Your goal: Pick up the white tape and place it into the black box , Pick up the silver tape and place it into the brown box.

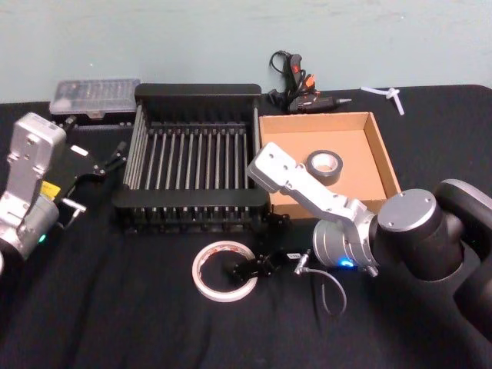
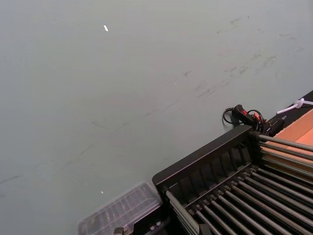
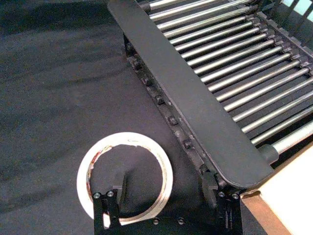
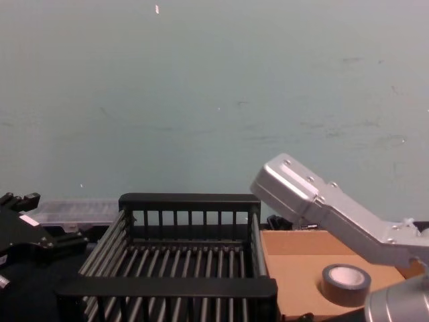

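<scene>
Black cloth covers tabletop (image 1: 115, 323); pale teal wall (image 4: 214, 100) behind. Right end effector (image 3: 164, 198) low over tabletop, fingers spread wide, holding nothing, one finger (image 3: 105, 205) planted inside ring of white tape (image 1: 224, 270), other outside it beside black box (image 1: 192, 165). White tape flat, hole facing up. Silver tape (image 1: 323, 165) beyond right end effector, flat inside brown box (image 1: 384, 165), core up. Left end effector (image 1: 104, 163) hovers beside black box's left side, fingers apart, empty.
</scene>
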Robot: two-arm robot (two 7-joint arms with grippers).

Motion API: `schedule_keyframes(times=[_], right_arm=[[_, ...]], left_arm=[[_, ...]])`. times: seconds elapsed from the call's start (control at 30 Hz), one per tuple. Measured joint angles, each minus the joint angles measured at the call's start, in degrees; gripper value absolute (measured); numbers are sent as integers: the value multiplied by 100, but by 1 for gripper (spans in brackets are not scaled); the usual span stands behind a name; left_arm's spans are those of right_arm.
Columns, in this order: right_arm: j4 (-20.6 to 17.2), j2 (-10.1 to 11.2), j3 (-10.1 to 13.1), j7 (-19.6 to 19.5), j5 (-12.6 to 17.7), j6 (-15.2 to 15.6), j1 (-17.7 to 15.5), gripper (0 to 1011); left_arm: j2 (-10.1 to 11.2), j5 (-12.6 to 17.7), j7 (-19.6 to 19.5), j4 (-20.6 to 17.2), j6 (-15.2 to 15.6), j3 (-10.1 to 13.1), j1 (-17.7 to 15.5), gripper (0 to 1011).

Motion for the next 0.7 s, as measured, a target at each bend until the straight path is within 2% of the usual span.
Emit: schedule_keyframes(times=[0.7], right_arm=[[-19,-37,150,102,-98,64,-102,1002]], left_arm=[[0,0,0,0,0,0,0,1001]])
